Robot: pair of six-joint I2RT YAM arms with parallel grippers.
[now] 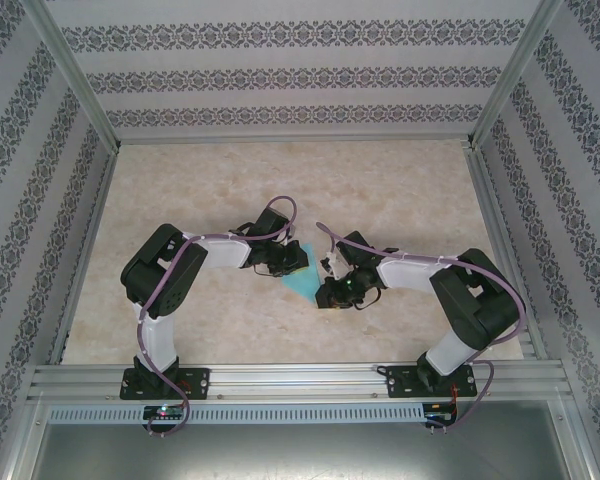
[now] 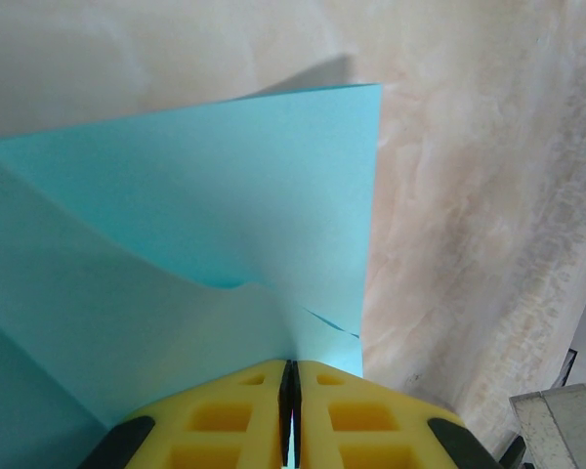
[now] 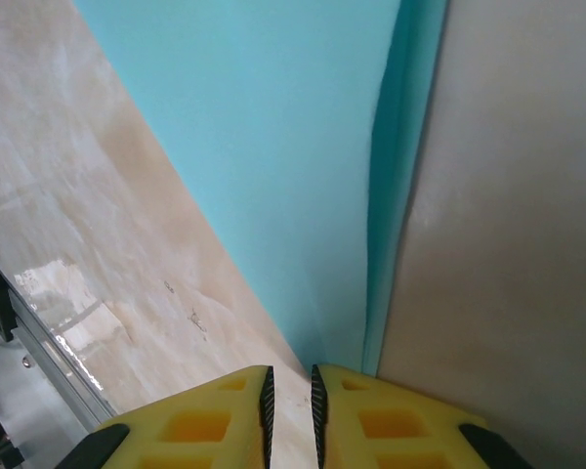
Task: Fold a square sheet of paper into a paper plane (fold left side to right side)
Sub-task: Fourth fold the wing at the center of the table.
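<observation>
Where the arms meet at the table's (image 1: 400,190) middle, the square sheet of paper (image 1: 301,278) lies. Left wrist: left hand (image 2: 290,367) clamped shut on its lifted edge. Right wrist: right hand (image 3: 291,372) barely parted, gripping nothing, the sheet's corner at its fingertips.

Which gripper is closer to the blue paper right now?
Left. The left gripper is pinched shut on an edge of the blue paper. The right gripper sits just at a corner of it, jaws slightly apart with nothing between them.
</observation>
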